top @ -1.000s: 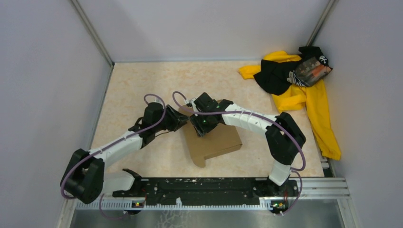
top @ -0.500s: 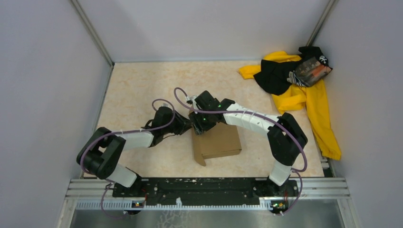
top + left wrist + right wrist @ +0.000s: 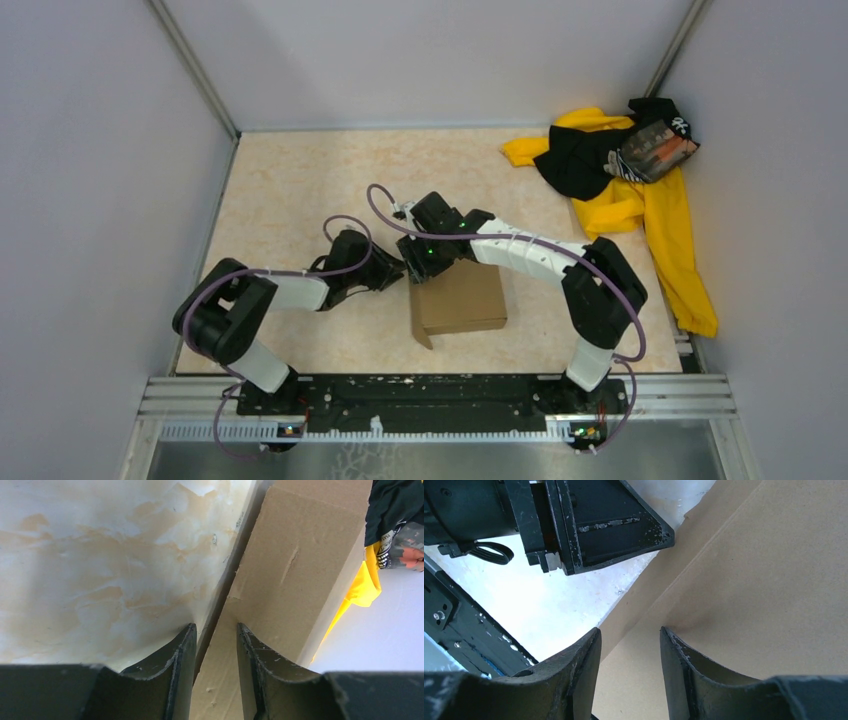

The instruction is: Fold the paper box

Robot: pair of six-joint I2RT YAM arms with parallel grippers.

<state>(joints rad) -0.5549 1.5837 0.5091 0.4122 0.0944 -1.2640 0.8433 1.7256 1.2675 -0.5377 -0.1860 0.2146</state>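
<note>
Paper box [image 3: 462, 300] now squarer; left pincer [image 3: 216, 626] and right pincer [image 3: 630, 629] both apart astride its edges.

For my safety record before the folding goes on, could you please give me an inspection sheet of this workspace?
Surface: beige marbled table; no spill seen.
Job's things: paper box, brown, partly folded, near the middle, with a flap sticking out at its near left corner.
Clutter: yellow-and-black cloth pile in the far right corner, apart from the box.
Pincers: left pincer and right pincer close together, each astride cardboard at the box's far left corner; grip not clear.
Cables: purple cables looping off both arms.
Surroundings: grey walls on three sides; mounting rail at the near edge.
</note>
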